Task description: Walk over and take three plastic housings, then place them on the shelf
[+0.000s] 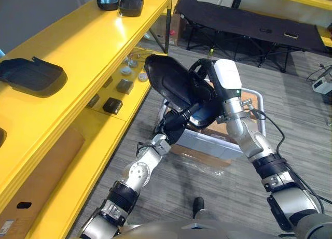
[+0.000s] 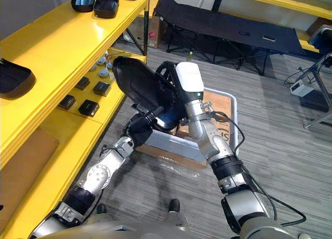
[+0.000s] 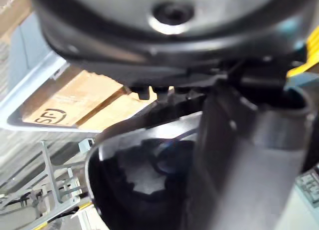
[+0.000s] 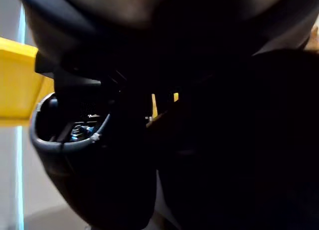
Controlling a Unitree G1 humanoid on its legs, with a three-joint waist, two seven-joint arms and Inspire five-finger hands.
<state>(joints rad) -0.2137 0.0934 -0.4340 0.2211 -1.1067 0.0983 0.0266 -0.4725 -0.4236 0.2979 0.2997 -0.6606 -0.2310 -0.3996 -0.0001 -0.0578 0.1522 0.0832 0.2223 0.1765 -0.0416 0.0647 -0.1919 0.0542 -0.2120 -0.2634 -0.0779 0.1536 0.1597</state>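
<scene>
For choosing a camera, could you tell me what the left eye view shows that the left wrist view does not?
Left eye view: the right hand, other black housings on the yellow shelf. Left wrist view: a close look into the hollow of the large black plastic housing. Both: that housing, the open left hand close to it, the grey plastic crate.

Bright, even indoor light falls from above in both eye views. The glossy yellow shelf (image 1: 104, 42) carries a white glare patch near its far end, and the raised black housing (image 1: 168, 83) shows a faint sheen along its curve. Shadows on the grey floor (image 1: 295, 120) are soft. The left wrist view is blurred at close range, with brightly lit cardboard (image 3: 65, 103). The right wrist view is very dark, perhaps shaded by the housing.
</scene>
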